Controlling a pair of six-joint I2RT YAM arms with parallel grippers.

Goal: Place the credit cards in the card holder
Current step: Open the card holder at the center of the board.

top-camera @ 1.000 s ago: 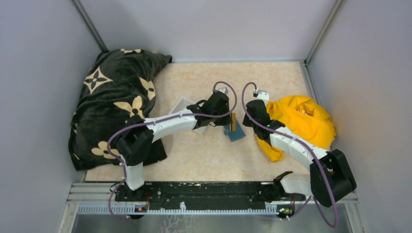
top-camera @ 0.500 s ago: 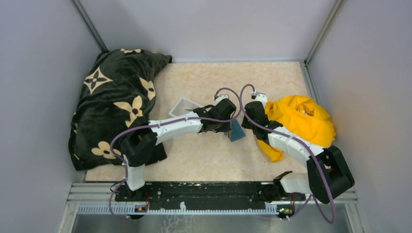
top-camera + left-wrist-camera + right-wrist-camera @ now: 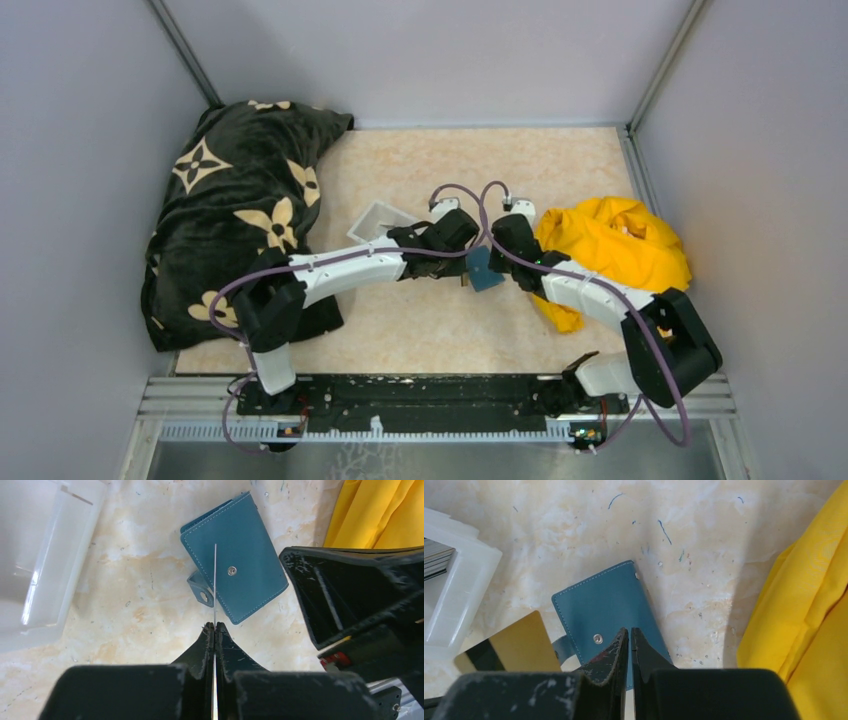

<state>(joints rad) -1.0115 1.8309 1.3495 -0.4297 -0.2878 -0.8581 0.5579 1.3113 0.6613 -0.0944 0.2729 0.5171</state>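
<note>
The card holder (image 3: pixel 245 555) is a closed teal wallet lying flat on the table, its snap strap undone; it also shows in the top view (image 3: pixel 482 270). My left gripper (image 3: pixel 215 626) is shut on a yellow-tan credit card (image 3: pixel 516 642) held upright just left of the card holder (image 3: pixel 594 605). In the left wrist view that card is a thin edge-on line (image 3: pixel 215 580). My right gripper (image 3: pixel 629 630) hangs over the card holder's near half, jaws shut to a thin slit with nothing between them. Grey cards (image 3: pixel 434 557) lie in a tray.
A clear-white plastic tray (image 3: pixel 378 218) stands just left of the grippers. A yellow cloth (image 3: pixel 620 245) is bunched at the right beside my right arm. A black flowered blanket (image 3: pixel 240 210) fills the left side. Grey walls enclose the table.
My right gripper has slid left onto the card holder and its jaws have narrowed. My left arm has drawn slightly back with the card still in its grip.
</note>
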